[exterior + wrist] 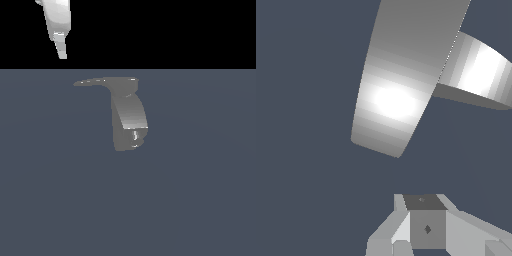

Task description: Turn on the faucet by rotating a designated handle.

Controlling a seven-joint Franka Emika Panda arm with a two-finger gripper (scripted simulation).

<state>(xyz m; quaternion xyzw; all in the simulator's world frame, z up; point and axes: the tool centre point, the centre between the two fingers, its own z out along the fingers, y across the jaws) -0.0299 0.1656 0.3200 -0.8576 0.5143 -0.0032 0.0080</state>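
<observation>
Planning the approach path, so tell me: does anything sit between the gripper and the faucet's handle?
Nothing. In the exterior view the stretch between the gripper and the handle is bare background.

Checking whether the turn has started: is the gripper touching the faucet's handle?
Apart. In the exterior view the gripper hangs above the handle, with black background plainly between them.

A: Where does the exterior view sit?
B: Back from the scene, looking level-ish across the flat slate-blue floor [200,200], with the matte grey blocky faucet [129,120] mid-frame and the white robot arm's gripper [61,49] at the far upper left.
A: And the wrist view?
B: It looks past the gripper [423,227], far nearer; broad bright grey curved surfaces fill its frame. Both views share the slate-blue floor [301,200] and the gripper
</observation>
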